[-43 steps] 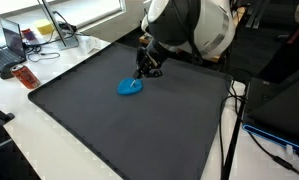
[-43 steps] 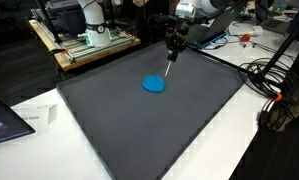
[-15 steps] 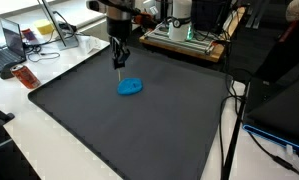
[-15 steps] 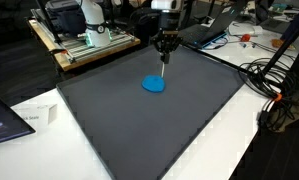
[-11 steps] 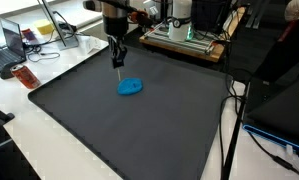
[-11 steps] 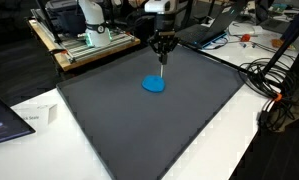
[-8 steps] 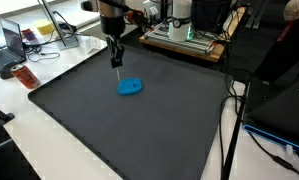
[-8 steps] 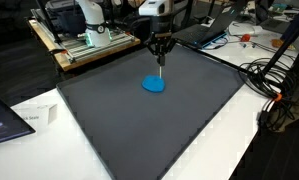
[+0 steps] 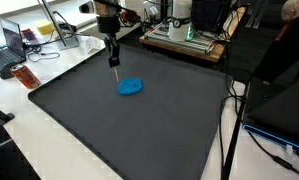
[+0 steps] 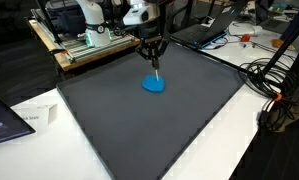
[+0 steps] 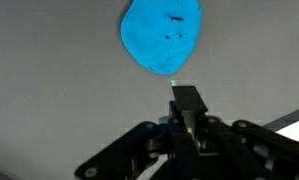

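In an exterior view: the tool (image 9: 113, 56) hangs point-down over the dark mat (image 9: 149, 130) that covers the worktop (image 9: 29, 140). Its fingers are closed on a slim rod (image 9: 115, 63), held roughly upright. The blue pad (image 9: 130, 86) lies flat on the mat. The rod's lower end appears to meet the pad's far edge in this view.

In an exterior view: the tool (image 10: 154, 60) is directly above the blue pad (image 10: 153, 84). The rod (image 10: 156, 72) runs down to the pad's far rim. Contact between rod tip and pad cannot be told here.

Wrist view: the blue pad (image 11: 162, 35) fills the upper middle and is irregular in outline. The rod's pale end (image 11: 187, 98) sits just short of the pad's near edge. The tool (image 11: 188, 118) is clamped around the rod.
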Controlling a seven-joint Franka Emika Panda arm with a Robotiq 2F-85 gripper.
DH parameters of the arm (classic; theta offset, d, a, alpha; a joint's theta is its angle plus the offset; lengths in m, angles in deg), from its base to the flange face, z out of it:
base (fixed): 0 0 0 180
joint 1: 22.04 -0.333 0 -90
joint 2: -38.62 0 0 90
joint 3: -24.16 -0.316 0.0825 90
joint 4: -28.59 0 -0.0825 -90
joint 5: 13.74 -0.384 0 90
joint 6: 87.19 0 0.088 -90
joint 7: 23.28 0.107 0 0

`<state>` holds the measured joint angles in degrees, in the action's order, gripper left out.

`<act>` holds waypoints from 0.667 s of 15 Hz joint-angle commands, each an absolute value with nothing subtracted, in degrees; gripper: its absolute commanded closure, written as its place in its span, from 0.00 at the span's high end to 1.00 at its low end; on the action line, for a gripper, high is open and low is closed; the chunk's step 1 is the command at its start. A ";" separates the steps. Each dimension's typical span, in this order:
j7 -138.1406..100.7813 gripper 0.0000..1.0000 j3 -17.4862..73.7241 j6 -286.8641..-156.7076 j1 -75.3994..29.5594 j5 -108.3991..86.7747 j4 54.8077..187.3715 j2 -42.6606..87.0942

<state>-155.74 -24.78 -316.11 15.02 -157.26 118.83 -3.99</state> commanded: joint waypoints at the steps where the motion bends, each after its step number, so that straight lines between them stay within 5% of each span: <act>1: -159.28 0.03 -30.69 -310.92 23.34 -158.52 125.27 -1.92; 10: -163.82 0.03 -41.43 -300.92 39.29 -158.57 136.83 -1.41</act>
